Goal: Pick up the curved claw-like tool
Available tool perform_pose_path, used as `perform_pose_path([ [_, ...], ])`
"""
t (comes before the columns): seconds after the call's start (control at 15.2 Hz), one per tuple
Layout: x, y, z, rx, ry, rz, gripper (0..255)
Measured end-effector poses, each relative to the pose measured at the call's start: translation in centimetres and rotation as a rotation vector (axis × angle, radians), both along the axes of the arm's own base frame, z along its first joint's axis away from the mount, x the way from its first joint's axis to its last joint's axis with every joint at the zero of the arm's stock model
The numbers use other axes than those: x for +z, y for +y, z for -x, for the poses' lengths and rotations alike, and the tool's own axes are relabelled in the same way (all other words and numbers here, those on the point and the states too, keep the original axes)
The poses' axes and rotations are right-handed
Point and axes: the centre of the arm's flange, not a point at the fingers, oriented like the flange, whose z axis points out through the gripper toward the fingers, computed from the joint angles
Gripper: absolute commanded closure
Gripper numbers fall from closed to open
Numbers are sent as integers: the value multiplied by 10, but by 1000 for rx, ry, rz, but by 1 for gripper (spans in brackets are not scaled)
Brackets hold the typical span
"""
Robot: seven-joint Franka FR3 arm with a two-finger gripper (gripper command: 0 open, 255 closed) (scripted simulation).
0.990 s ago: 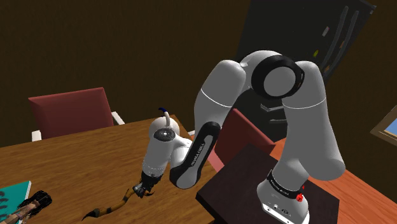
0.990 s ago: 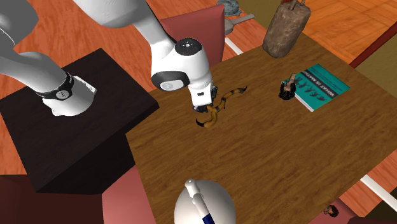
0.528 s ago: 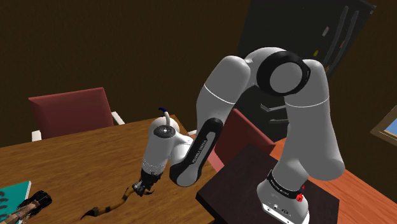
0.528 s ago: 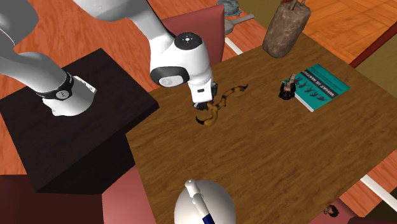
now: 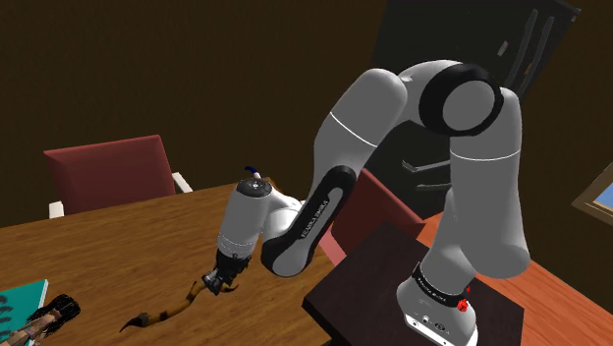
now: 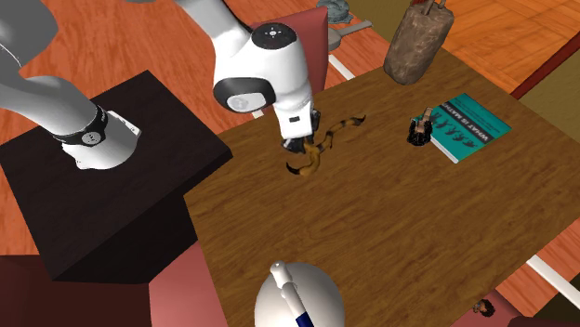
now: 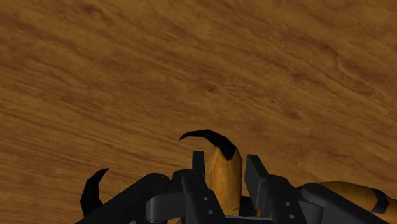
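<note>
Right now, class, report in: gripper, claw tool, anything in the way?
Gripper shut on claw tool. Held end raised above table. Book well off, not in the way.

dim room, evenly lit tabletop, faint shadows.

Finish of table (image 7: 191, 63): wood, clear grain, matt brown. The claw tool (image 7: 226, 164) has a smooth orange-brown body and glossy black tips; material cannot be told. The gripper (image 7: 224, 175) is matt black. The arm (image 5: 365, 116) has a smooth white shell with slight sheen. The stand (image 6: 93, 214) is dark and matt.
</note>
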Motion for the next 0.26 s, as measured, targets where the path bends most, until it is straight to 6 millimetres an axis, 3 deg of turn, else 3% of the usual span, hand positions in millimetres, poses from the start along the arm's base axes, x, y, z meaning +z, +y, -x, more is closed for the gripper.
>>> perform_pose_path([
  [0.26, 18, -1, 0, 0, 0, 0, 255],
])
